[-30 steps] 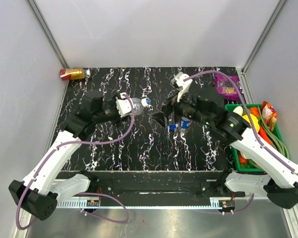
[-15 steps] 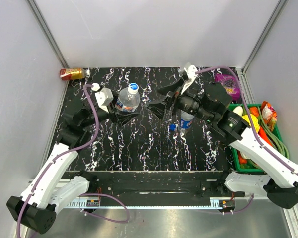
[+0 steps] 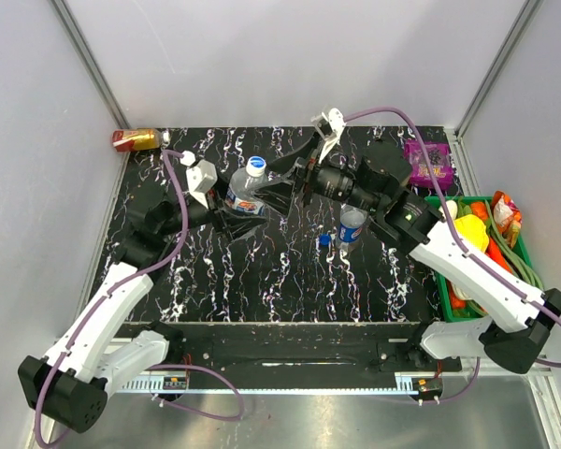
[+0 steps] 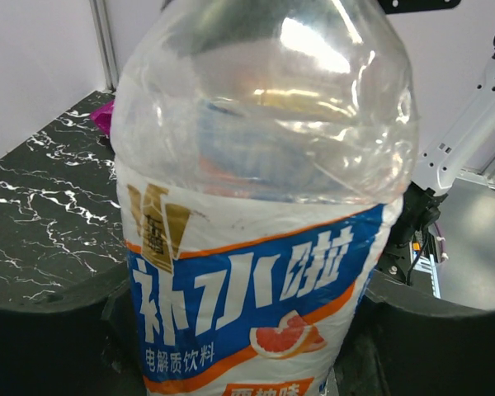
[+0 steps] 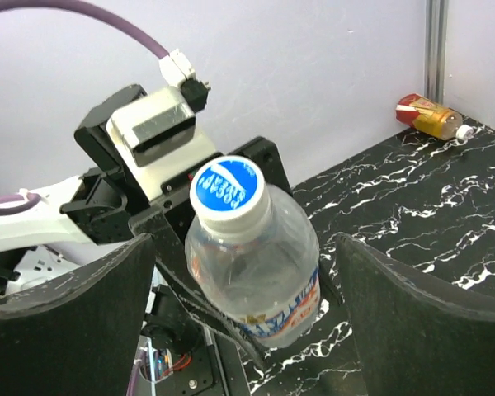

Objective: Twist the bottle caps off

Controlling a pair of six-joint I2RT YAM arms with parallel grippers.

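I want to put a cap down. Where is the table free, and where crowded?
Bare: the near strip of the table, between the Pepsi bottle and the near edge. Crowded: the middle, where the left gripper holds the white-capped bottle, the right gripper open around it, a loose blue cap nearby.

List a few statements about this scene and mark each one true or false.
1. The left hand grips the white-labelled bottle. True.
2. The right hand is shut on that bottle's white cap. False: it is open, astride the cap without touching it.
3. The drink can stands upright. False: it lies on its side in the far left corner.
4. A dark blue cap lies on the table beside the Pepsi bottle. True.
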